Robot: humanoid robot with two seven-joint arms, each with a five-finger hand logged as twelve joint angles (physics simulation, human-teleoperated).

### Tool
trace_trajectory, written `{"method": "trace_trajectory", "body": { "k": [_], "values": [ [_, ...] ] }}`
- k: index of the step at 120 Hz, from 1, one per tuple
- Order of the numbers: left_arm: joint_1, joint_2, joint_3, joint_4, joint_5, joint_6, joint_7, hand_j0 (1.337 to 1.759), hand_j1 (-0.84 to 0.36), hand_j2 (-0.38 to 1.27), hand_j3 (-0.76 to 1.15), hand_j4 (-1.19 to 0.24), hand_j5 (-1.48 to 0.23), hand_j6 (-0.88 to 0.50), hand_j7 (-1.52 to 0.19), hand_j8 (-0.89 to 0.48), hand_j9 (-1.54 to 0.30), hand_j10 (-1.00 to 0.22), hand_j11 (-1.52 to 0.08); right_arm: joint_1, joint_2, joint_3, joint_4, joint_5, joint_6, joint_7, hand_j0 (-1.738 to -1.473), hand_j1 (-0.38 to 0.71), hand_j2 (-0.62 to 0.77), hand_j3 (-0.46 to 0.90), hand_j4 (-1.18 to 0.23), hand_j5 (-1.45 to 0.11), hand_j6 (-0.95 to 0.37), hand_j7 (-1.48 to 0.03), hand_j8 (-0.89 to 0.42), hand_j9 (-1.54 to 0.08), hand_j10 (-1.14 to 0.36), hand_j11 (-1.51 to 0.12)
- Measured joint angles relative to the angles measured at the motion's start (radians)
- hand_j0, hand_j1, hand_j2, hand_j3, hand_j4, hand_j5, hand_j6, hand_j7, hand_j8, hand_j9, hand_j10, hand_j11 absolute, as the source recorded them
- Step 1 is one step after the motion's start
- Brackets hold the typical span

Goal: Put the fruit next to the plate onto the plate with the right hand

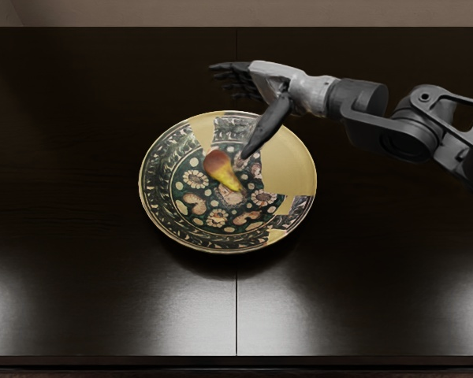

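Dark table (102,299): fruit (221,169) on plate (298,169), just below rt hand (264,85), which looks released; lift straight up w/o nudging it.

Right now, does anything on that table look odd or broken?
Only the plate: its floral pattern breaks off into plain gold patches, like a mismatched mosaic; damage or design, I cannot tell. The fruit lies on it, nothing spilled; the right robot hand hovers above.
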Motion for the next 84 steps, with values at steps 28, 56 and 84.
{"method": "trace_trajectory", "body": {
  "k": [28,56,84],
  "values": [
    [0.000,0.000,0.000,0.000,0.000,0.000,0.000,1.658,0.35,0.00,0.00,0.00,0.00,0.00,0.00,0.00,0.00,0.00,0.00,-0.018,-0.126,0.007,0.062,0.140,0.144,0.007,-1.658,-0.29,0.00,0.00,-0.05,-0.06,-0.05,-0.06,-0.05,-0.06,-0.05,-0.06],
    [0.000,0.000,0.001,0.000,0.000,0.000,0.000,1.658,0.35,0.00,0.00,0.00,0.00,0.00,0.00,0.00,0.00,0.00,0.00,-0.066,-0.340,0.007,0.095,0.396,0.390,0.006,-1.658,-0.30,0.00,0.00,-0.04,-0.05,-0.04,-0.05,-0.04,-0.05,-0.04,-0.05],
    [0.000,0.000,-0.001,-0.001,0.000,0.000,0.000,1.658,0.35,0.00,0.00,0.00,0.00,0.00,0.00,0.00,0.00,0.00,0.00,-0.083,-0.425,0.005,0.097,0.512,0.417,0.000,-1.658,-0.30,-0.01,0.00,-0.04,-0.05,-0.04,-0.05,-0.04,-0.05,-0.04,-0.05]
  ]
}}
